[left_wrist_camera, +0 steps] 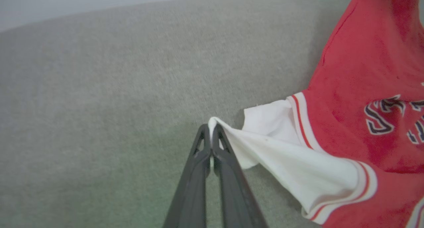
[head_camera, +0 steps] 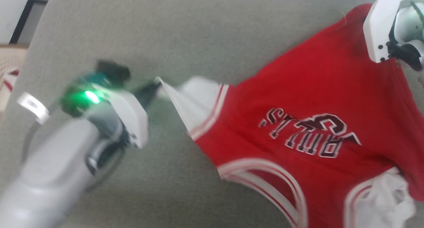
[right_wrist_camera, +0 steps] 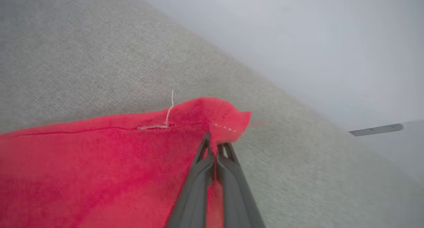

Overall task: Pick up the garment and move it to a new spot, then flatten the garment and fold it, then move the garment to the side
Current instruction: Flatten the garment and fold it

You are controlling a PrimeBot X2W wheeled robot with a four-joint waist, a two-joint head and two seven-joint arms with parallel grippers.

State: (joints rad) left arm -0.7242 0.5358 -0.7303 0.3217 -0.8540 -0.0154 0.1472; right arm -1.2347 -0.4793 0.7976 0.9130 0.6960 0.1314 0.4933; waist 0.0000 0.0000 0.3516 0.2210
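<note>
Firmly, left hand [left_wrist_camera: 211,132] pinches the garment [head_camera: 308,85] at its sleeve — right hand [right_wrist_camera: 215,144], its corner.

Soft, even light; left pincer [head_camera: 157,85] blurred in head view.

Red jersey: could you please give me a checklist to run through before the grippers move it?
1. Left gripper shut on the white sleeve end of the bright red sports jersey: ok.
2. Right gripper shut on the red hem corner: ok.
3. Both grips deep enough to hold: cannot tell; only fingertips pinch cloth.
4. Jersey flat: not ok; other white sleeve is bunched.
5. Jersey lifted off the grey fabric surface: cannot tell.
</note>
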